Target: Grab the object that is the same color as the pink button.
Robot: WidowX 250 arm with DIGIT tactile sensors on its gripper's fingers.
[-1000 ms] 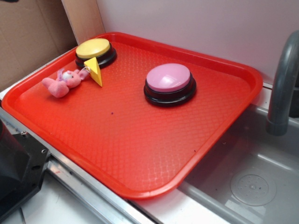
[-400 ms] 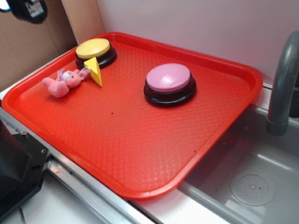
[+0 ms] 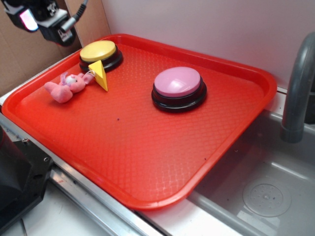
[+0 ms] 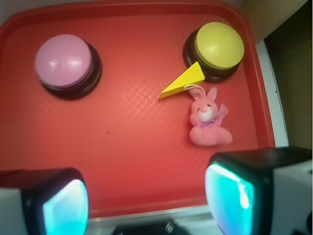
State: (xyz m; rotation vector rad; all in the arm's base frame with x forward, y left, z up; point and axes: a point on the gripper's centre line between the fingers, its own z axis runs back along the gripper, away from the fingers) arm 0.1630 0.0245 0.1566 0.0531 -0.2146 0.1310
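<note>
The object, a small pink plush bunny (image 3: pixel 66 87) (image 4: pixel 207 121), lies on the red tray (image 3: pixel 147 162) near its left edge, tied by a cord to a yellow wedge (image 3: pixel 101 74) (image 4: pixel 185 81). The pink button (image 3: pixel 177 84) (image 4: pixel 65 61), a domed disc on a black base, stands mid-tray. My gripper (image 3: pixel 42 17) (image 4: pixel 146 198) hovers high above the tray's far left corner, up and left of the bunny. It is open, with nothing between its fingers. In the wrist view the bunny sits just beyond the right finger (image 4: pixel 230 196).
A yellow-topped button (image 3: pixel 100 53) (image 4: pixel 217 48) on a black base stands in the tray's far left corner, beside the wedge. A grey sink (image 3: pixel 261 191) with a faucet (image 3: pixel 298 88) lies to the right. A black block (image 3: pixel 19 177) sits at the lower left.
My gripper has come into the exterior view at the top left, moving right and down towards the tray. Nothing on the tray has moved.
</note>
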